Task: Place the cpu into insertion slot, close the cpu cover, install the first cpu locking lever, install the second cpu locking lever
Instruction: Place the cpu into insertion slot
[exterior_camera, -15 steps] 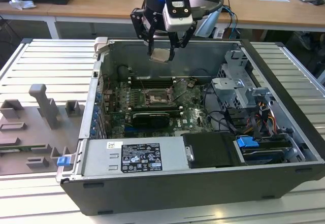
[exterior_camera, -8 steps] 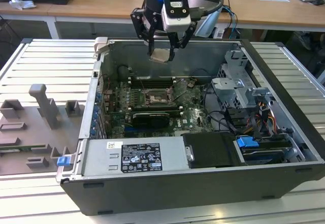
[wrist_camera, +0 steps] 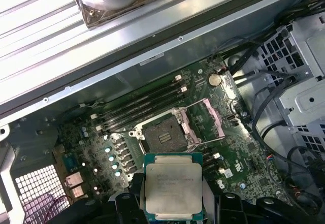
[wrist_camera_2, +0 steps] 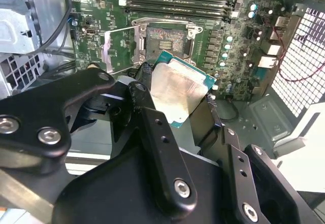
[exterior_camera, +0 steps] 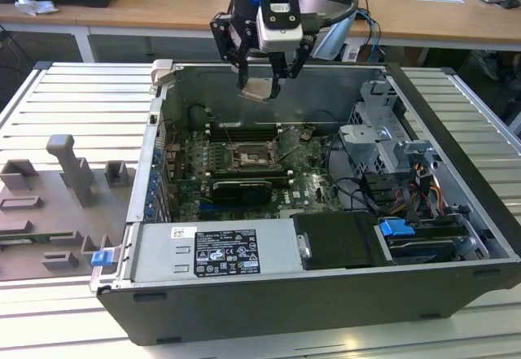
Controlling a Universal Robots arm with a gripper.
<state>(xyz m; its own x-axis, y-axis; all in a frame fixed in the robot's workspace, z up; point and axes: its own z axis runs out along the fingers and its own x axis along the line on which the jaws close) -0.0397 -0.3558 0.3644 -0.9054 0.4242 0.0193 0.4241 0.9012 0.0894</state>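
While the cover (wrist_camera: 203, 122) is standing open to bare the slot (wrist_camera: 161, 135), the gripper (exterior_camera: 260, 85) is pinching the cpu (wrist_camera: 172, 186) by its edges above it.

The insertion slot (exterior_camera: 248, 157) lay on the board (exterior_camera: 313, 178) inside the case (exterior_camera: 285, 310). Above it hung the cpu (exterior_camera: 257, 90), between the fingers of the gripper (exterior_camera: 260, 87). The cpu cover (exterior_camera: 291, 143) stood raised at the slot's side toward the exterior view's right; memory slots (exterior_camera: 244, 129) lay behind the slot.

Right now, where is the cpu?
In the exterior view the cpu is held in the gripper above the open case, not yet in the insertion slot.
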